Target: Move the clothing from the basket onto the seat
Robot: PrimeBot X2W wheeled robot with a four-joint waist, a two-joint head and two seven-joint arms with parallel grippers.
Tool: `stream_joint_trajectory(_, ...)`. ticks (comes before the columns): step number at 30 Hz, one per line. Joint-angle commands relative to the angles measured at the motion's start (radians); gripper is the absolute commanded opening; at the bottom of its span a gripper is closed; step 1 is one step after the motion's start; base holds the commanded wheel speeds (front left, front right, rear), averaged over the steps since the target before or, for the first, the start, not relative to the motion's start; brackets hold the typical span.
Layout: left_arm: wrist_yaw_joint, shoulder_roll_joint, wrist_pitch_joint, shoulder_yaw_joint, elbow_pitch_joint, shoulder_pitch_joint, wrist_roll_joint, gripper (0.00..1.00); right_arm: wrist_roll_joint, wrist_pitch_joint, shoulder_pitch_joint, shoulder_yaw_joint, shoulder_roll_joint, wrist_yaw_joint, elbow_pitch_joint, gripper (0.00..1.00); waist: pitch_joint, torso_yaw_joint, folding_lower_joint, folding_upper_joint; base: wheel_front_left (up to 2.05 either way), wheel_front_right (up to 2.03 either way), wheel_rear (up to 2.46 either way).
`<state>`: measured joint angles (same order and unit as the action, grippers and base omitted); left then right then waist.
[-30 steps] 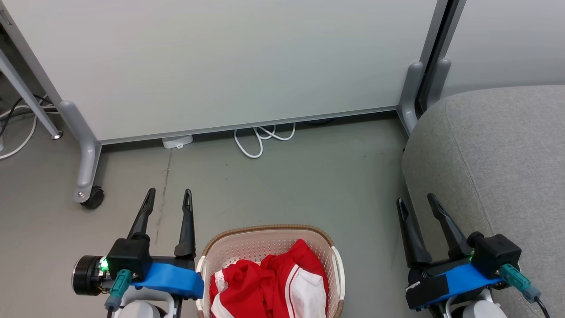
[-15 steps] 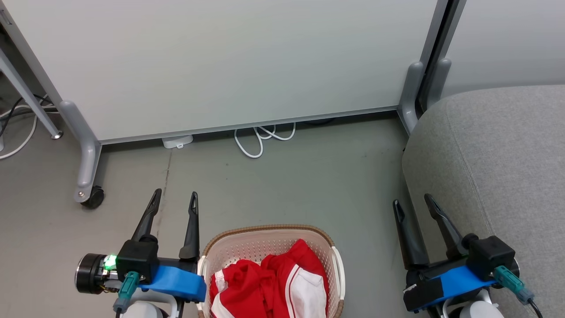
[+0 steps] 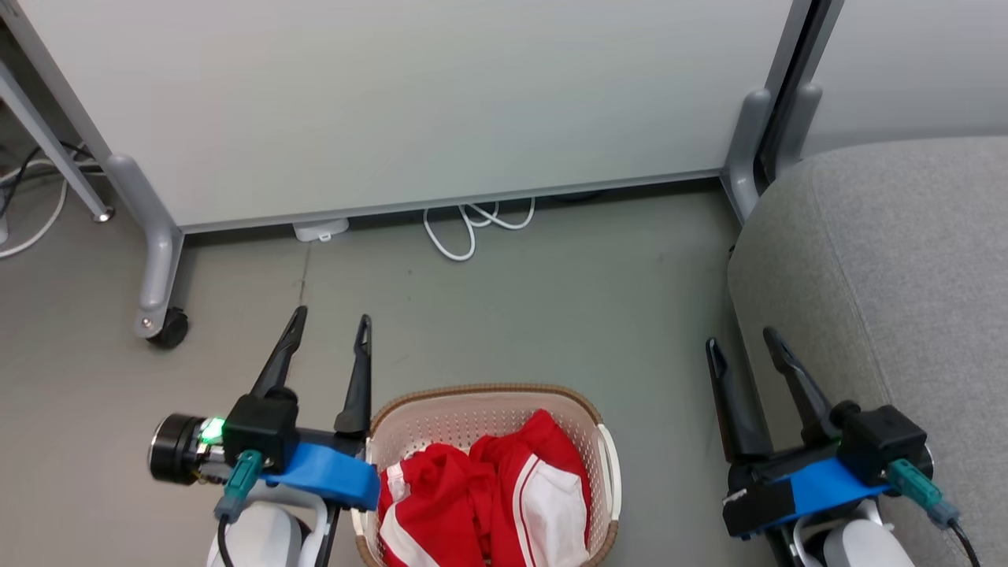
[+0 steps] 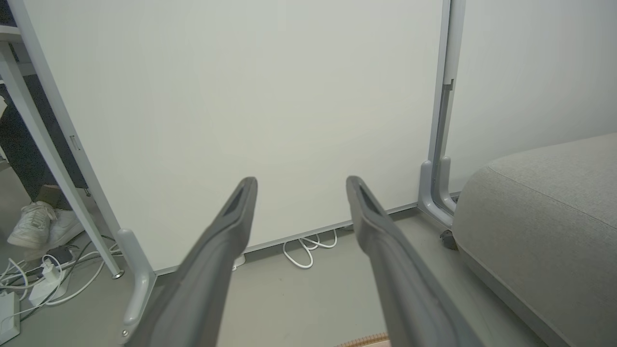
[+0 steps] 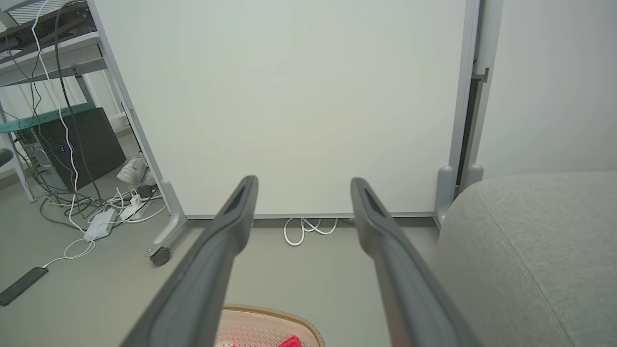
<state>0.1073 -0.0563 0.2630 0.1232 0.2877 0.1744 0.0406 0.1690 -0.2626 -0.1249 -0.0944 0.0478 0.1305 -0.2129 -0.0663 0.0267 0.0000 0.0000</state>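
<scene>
Bottom centre of frame: clothing (image 3: 480, 496) heaped in basket (image 3: 472, 390), down-right of wide-open, empty left gripper (image 3: 331, 316); farther from right gripper (image 3: 740, 339), equally spread, beside seat (image 3: 906, 260).

Lost the near end of the basket (image 3: 488, 389) and the lower part of the clothing (image 3: 465, 492) below the head view's bottom edge. Lost the seat (image 3: 906, 276) past the right edge. Could not count the bunched pieces.
</scene>
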Motion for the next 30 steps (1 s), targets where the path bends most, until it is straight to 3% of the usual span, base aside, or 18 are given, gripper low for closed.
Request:
stream_joint_trajectory(1, 0.008, -0.008, 0.003, 0.014, 0.012, 0.028, -0.006, 1.0, -0.004, -0.003, -0.021, 0.001, 0.004, 0.0, 0.006, 1.0, -0.019, -0.003, 0.0, 0.0, 0.0, 0.0, 0.0)
stream_joint_trajectory(9, 0.025, -0.064, 0.003, 0.113, 0.134, 0.19, -0.001, 1.0, -0.02, -0.003, -0.1, 0.003, 0.004, 0.0, 0.038, 1.0, -0.157, -0.042, 0.0, 0.0, 0.0, 0.0, 0.0)
stream_joint_trajectory(20, 0.023, -0.195, 0.003, 0.376, 0.372, 0.441, 0.068, 1.0, -0.008, -0.002, -0.244, -0.025, 0.003, 0.0, 0.098, 1.0, -0.4, -0.137, 0.0, 0.0, 0.0, 0.0, 0.0)
stream_joint_trajectory(30, 0.023, -0.254, 0.003, 0.625, 0.61, 0.611, 0.13, 1.0, -0.001, -0.002, -0.327, -0.044, 0.003, 0.0, 0.143, 1.0, -0.57, -0.184, 0.0, 0.0, 0.0, 0.0, 0.0)
